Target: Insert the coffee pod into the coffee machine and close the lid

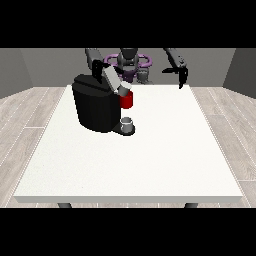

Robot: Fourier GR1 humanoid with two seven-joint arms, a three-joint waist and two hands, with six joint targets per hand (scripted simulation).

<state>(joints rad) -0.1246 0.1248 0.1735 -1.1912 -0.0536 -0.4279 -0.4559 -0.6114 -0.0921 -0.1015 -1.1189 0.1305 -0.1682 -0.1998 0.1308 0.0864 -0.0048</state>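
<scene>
The black coffee machine (pixel 95 107) stands on the left half of the white table (pixel 150 160). A red part (pixel 127 101) shows at its front top, above a small grey cup (pixel 127 125) on the machine's base. The arm at the view's left reaches down over the machine, and its hand (pixel 123 90) is above and to the left of the red part. I cannot make out the coffee pod or the lid's position there. The hand at the view's right (pixel 183 76) hangs in the air above the table's far right edge, fingers pointing down, holding nothing.
The robot's torso (pixel 129 62) stands behind the far edge of the table. Wooden floor surrounds the table on all sides.
</scene>
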